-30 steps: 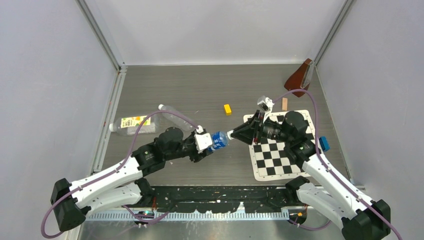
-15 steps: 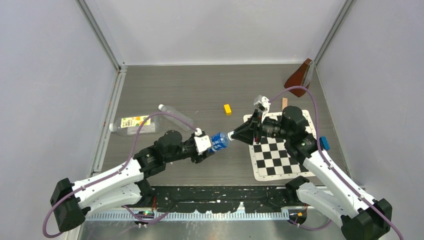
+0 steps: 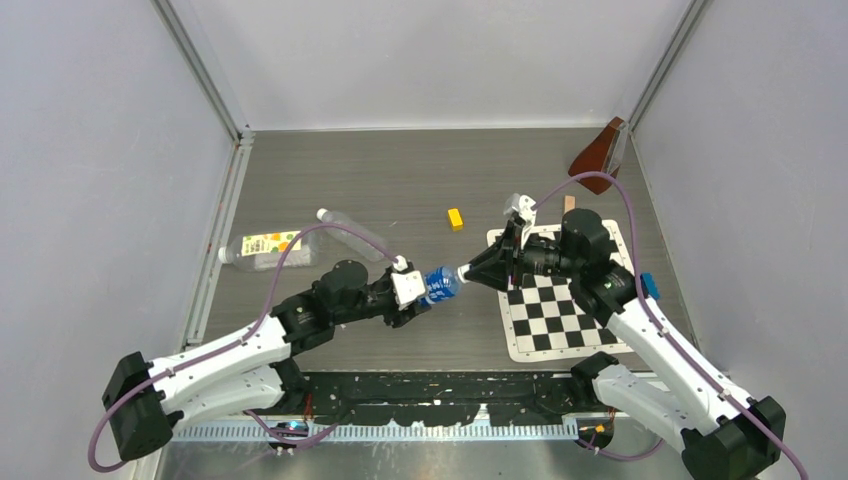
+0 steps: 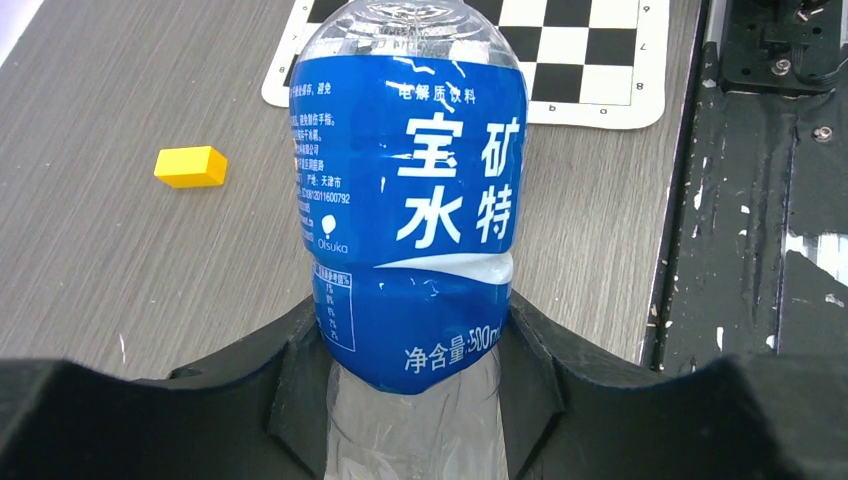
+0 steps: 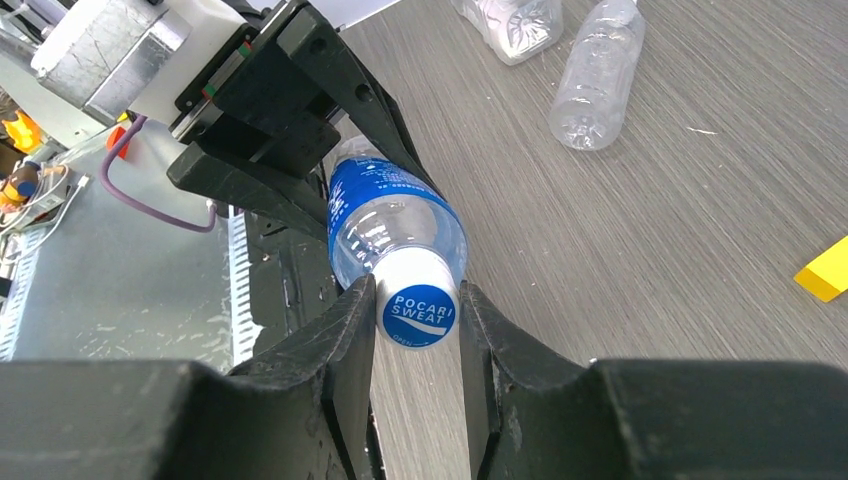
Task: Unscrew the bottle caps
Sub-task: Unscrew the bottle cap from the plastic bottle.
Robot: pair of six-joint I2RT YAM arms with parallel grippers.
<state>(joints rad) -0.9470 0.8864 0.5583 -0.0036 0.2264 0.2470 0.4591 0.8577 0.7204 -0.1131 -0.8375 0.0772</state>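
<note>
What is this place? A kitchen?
Likely a robot lab booth, not a kitchen. Plain grey walls box in the table, a checkerboard mat lies on it, and the left hand grips a Pocari Sweat bottle while the right hand pinches its cap.

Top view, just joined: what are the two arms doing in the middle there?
The left gripper holds the blue-labelled bottle by its body, off the table and roughly level. The right gripper is shut on its cap, which sits on the neck. The yellow-labelled bottle and the slim bottle lie on the table at the left.
</note>
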